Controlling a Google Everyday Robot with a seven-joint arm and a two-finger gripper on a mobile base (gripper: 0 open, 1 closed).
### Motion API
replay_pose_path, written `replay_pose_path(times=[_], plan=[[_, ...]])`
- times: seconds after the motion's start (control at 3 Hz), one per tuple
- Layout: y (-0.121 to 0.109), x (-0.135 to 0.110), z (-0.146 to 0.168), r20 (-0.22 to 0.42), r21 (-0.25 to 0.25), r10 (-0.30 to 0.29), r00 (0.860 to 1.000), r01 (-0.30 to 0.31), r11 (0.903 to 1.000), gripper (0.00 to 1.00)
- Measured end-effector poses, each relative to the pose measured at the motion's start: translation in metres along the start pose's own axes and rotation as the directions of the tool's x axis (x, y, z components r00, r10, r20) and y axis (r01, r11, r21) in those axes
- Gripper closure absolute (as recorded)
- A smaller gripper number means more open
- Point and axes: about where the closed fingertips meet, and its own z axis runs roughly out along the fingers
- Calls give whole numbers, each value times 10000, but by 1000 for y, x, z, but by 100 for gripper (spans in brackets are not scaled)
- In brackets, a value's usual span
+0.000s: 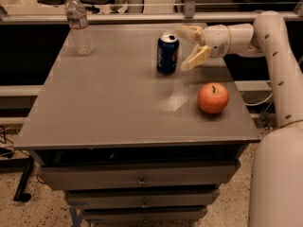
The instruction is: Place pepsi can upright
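The pepsi can [167, 53] is blue with a silver top and stands upright on the grey table [118, 103], toward the back middle. My gripper [186, 48] is just to the right of the can, at the end of the white arm that comes in from the right. Its two tan fingers [197, 58] are spread open, one behind and one in front, and they are apart from the can. Nothing is held.
A clear plastic water bottle [79, 24] stands at the table's back left corner. A red apple [213, 98] lies on the right side, in front of the gripper. Drawers sit under the tabletop. A railing runs behind the table.
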Motion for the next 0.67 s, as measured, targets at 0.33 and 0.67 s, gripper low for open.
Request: replay_pose_path(times=[0.33, 0.67], plan=[[-3, -7, -32, -520, 449, -161, 9985, 185, 9988, 0], [-4, -18, -83, -1304, 1445, -81, 9914, 271, 9891, 0]])
